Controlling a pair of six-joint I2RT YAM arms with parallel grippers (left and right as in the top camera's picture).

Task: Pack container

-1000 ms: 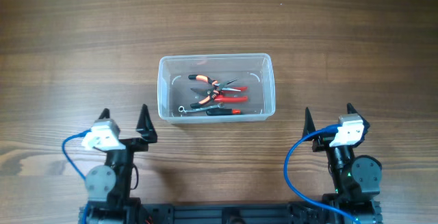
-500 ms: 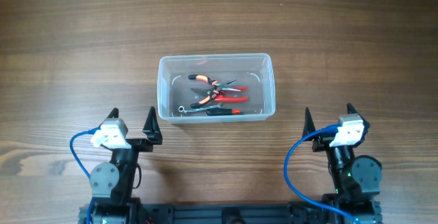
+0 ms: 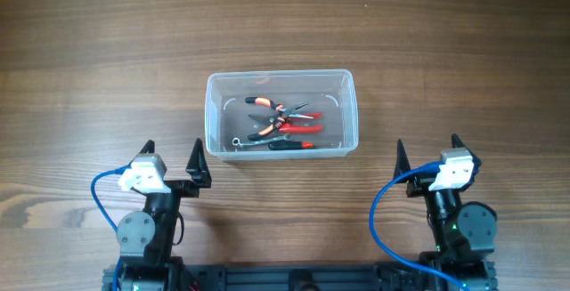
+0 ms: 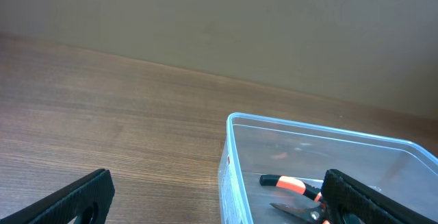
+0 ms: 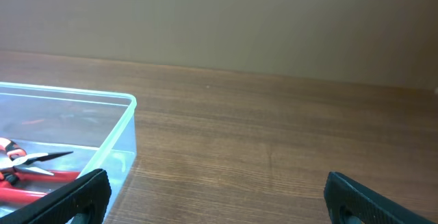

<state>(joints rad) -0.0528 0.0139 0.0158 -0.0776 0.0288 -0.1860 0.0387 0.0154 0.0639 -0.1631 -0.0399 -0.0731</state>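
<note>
Desk [image 3: 107,42] centre is taken by the container [image 3: 210,113]. The left gripper [image 3: 172,144] and right gripper [image 3: 427,141] are spread empty; its rim should be avoided.

We look down on a brown wooden table [image 3: 285,15], its grain running side to side under soft, even light. In the wrist views we see a plain beige wall [image 4: 219,18] rising behind its far edge

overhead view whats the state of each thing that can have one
container, upright, no lid on, tools inside
hand tools, lying loose on the container's floor
left gripper, fingers open, holding nothing
right gripper, fingers open, holding nothing
</note>
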